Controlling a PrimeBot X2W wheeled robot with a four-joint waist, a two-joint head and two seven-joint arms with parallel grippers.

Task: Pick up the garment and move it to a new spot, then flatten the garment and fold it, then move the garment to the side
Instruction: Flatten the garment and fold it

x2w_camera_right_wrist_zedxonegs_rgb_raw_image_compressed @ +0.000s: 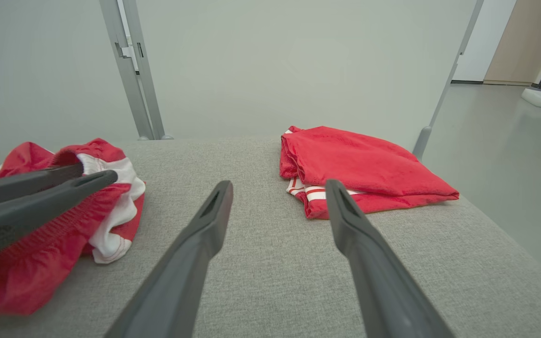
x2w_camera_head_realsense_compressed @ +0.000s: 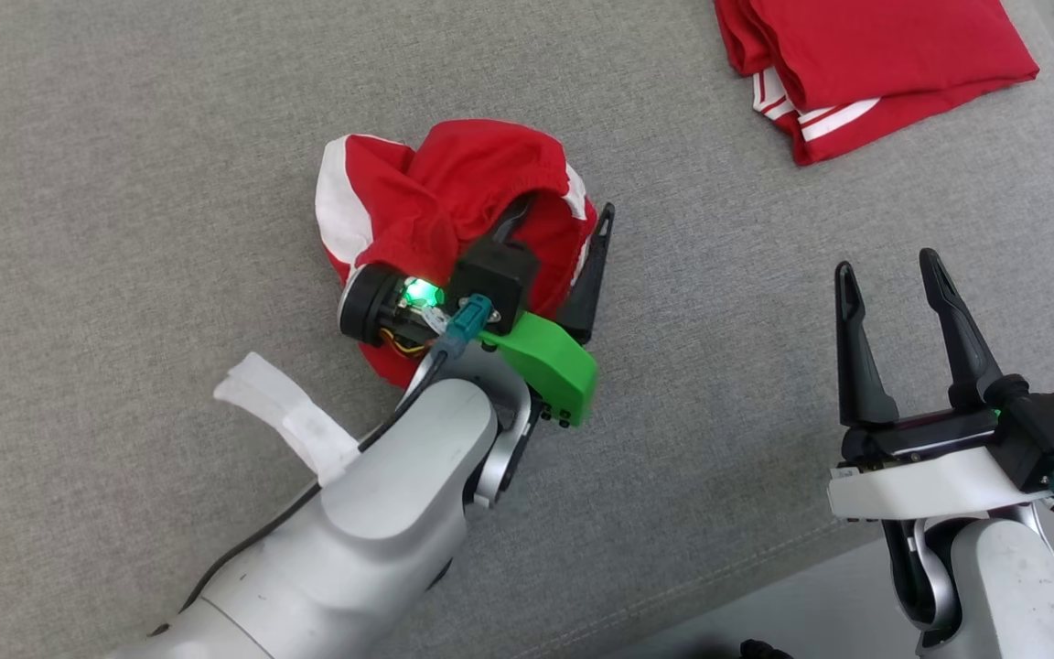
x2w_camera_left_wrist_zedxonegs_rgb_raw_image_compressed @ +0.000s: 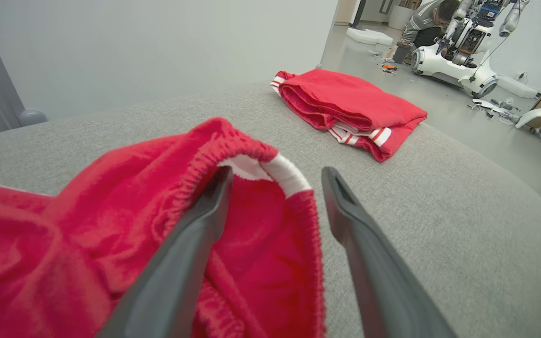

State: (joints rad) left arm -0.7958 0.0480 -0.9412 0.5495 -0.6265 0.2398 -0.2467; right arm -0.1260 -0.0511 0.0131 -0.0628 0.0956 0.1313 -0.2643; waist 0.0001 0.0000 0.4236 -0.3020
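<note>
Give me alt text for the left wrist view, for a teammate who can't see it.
The left gripper is open, with the elastic edge of a crumpled red-and-white garment between its dark fingers. Beyond it, a folded red garment lies on the grey cushion, and a person crouches by another robot on the floor behind.

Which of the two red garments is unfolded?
The crumpled red garment at the open left pincer, one finger inside its waistband. The other red garment lies neatly folded, far right on the grey surface, untouched.
</note>
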